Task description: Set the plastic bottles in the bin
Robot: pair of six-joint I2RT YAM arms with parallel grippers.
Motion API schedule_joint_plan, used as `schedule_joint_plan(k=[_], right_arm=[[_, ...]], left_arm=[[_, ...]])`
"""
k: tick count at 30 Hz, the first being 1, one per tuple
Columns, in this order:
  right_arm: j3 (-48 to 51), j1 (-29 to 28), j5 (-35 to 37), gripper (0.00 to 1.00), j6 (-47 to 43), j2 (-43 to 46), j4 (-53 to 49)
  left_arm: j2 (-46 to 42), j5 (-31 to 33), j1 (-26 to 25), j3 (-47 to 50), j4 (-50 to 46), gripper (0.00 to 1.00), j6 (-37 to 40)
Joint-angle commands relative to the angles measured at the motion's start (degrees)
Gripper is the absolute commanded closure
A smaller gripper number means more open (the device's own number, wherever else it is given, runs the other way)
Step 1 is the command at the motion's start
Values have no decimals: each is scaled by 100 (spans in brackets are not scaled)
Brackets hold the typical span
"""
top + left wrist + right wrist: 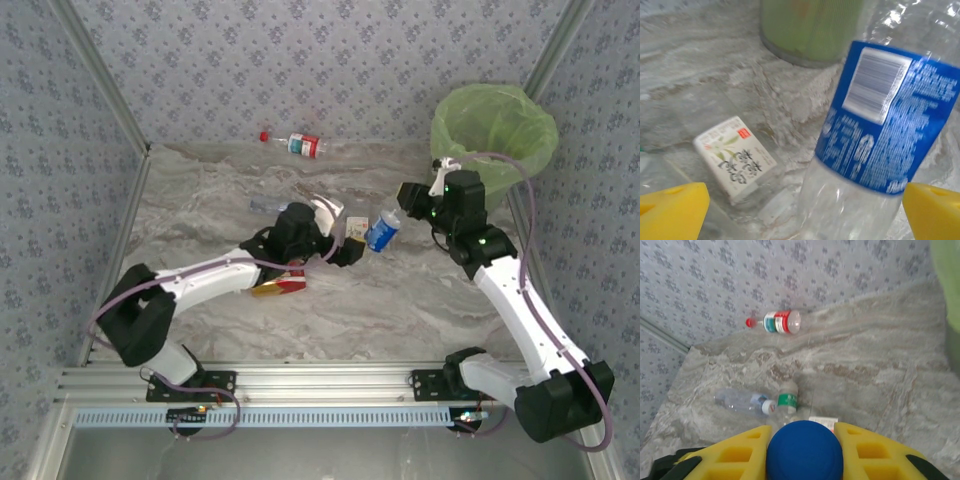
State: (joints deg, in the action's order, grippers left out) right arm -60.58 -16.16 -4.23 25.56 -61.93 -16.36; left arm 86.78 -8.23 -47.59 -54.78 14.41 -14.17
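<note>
Now the right gripper (804,432) pinches the blue-labelled bottle (383,230) by its cap (804,455).

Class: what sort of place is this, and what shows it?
Probably a robot test booth: arms bolted to an aluminium rail, patterned wall panels boxing a marble-look table, a bagged bin.

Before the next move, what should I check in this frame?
1. Right gripper shut on the blue bottle's cap: ok, fingers touch both sides.
2. Left gripper open: ok, jaws wide, gap beside the bottle.
3. Bin mouth open: ok, at the far right.
4. Bottle lifted off the table: cannot tell.
5. All bottles binned: not ok, a red bottle lies at the table's far edge.
</note>
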Motion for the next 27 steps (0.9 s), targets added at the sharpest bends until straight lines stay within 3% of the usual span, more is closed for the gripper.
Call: schedule_joint_plan(k=[1,8,16,24,27], right_arm=[[-555,72,261,100,-526,-12,-197],[-1339,128,563,100,-1228,73,68],[-1579,231,976,100,-1903,268,968],[-2158,687,1248,100,-2650,196,1619],[-2442,1068,1343,100,-2813,40,1709]], left_arm=[[-595,222,201,329,553,1,-294],[-1632,1814,492,1352,1024,1,-692],[-2352,3509,614,1839,548,1,-1061],[-2324,3725,766,1864,60,1,-1278],[-2223,4058,790,2153,573,1,-1434]])
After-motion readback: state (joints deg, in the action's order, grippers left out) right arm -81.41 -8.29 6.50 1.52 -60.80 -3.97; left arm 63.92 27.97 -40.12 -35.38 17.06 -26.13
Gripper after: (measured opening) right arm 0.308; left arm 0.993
